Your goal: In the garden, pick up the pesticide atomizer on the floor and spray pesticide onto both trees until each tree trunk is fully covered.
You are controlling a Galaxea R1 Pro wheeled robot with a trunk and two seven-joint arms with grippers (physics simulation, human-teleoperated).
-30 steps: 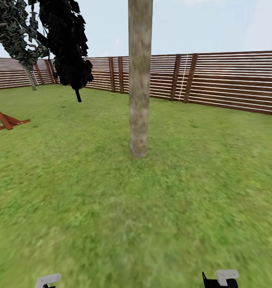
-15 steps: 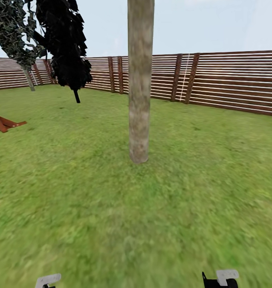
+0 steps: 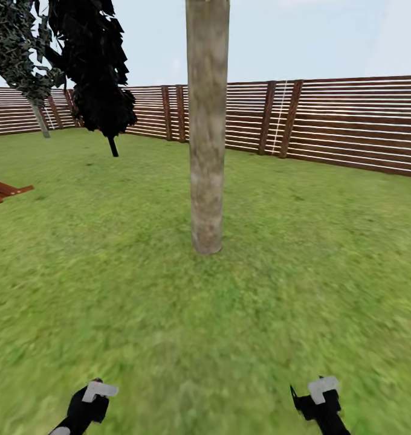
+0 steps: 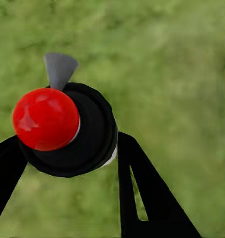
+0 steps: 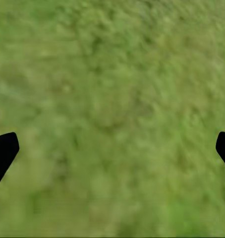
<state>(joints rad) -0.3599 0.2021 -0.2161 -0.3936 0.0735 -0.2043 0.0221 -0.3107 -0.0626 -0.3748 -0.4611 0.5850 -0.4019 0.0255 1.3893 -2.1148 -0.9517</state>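
Left gripper (image 3: 90, 402), right gripper (image 3: 317, 399) low over grass (image 3: 139, 314), head view; mottled grey-tan tree trunk (image 3: 207, 133) straight ahead, slat fence (image 3: 350, 121) behind.
Left wrist: fingers (image 4: 147, 198) clamped on pesticide atomizer (image 4: 68, 129), red cap, black collar, grey nozzle.
Right wrist: fingertips (image 5: 3, 151) wide apart, nothing between.

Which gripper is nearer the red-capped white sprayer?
Left. The left gripper is shut on the red-capped white sprayer, fingers on either side of it. The right gripper hangs open over bare grass, holding nothing.
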